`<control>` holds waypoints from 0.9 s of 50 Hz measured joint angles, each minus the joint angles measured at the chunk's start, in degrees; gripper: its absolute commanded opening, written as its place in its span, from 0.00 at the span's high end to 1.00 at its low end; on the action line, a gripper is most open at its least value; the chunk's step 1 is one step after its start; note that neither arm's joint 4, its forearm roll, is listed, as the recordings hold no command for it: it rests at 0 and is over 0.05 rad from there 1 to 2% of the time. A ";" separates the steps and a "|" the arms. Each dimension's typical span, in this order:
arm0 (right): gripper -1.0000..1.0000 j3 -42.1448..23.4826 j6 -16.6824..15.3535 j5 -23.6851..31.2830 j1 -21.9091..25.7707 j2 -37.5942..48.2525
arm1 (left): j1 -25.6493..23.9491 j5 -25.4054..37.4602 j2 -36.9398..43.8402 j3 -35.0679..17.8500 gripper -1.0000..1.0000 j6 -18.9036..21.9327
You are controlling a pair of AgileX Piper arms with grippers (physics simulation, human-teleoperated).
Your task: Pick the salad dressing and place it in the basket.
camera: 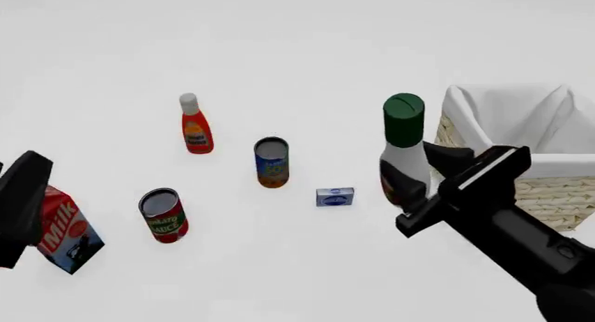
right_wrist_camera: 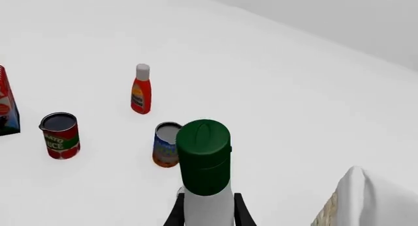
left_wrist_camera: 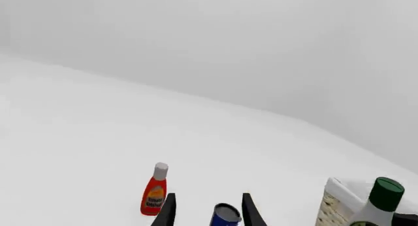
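Front view shows the right end effector [camera: 416, 170] clamped low on the upright salad dressing [camera: 405, 149], lifted just beside the basket [camera: 465, 137], whose near rim could snag the bottle and tilt it.

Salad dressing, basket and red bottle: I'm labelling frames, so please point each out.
salad dressing [camera: 403, 120], front view, green cap
basket [camera: 548, 189], front view, woven front wall
red bottle [camera: 196, 135], front view, labelled body

"Milk" on carton [camera: 65, 228]
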 measured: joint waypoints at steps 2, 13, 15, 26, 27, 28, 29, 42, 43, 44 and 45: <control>1.00 -0.18 0.20 0.73 -0.46 -1.12 | 2.33 0.86 -2.89 2.13 0.00 -0.46; 1.00 -2.64 1.22 5.30 -3.90 -7.63 | 12.00 1.89 -11.59 10.29 0.00 -2.43; 1.00 -3.32 1.36 6.14 -4.74 -8.84 | 13.16 1.92 -12.37 11.07 0.00 -2.70; 1.00 -8.45 2.14 10.25 -10.24 -14.07 | 16.36 2.74 -14.71 13.42 0.00 -3.18; 1.00 -8.93 2.19 10.54 -10.69 -14.34 | 16.46 2.77 -14.82 13.53 0.00 -3.17; 1.00 -9.40 2.23 10.80 -11.13 -14.57 | 16.52 2.80 -14.92 13.63 0.00 -3.12; 1.00 -9.85 2.27 11.04 -11.55 -14.76 | 16.56 2.83 -15.01 13.72 0.00 -3.10; 1.00 -14.14 3.57 11.98 -16.84 -15.34 | 16.58 3.30 -15.47 14.35 0.00 -2.84; 1.00 -14.39 3.68 11.92 -17.22 -15.26 | 16.52 3.35 -15.47 14.37 0.00 -2.79; 1.00 -14.64 3.81 11.84 -17.62 -15.17 | 16.45 3.40 -15.47 14.37 0.00 -2.75; 1.00 -14.88 3.92 11.76 -18.01 -15.06 | 16.40 3.44 -15.47 14.37 0.00 -2.72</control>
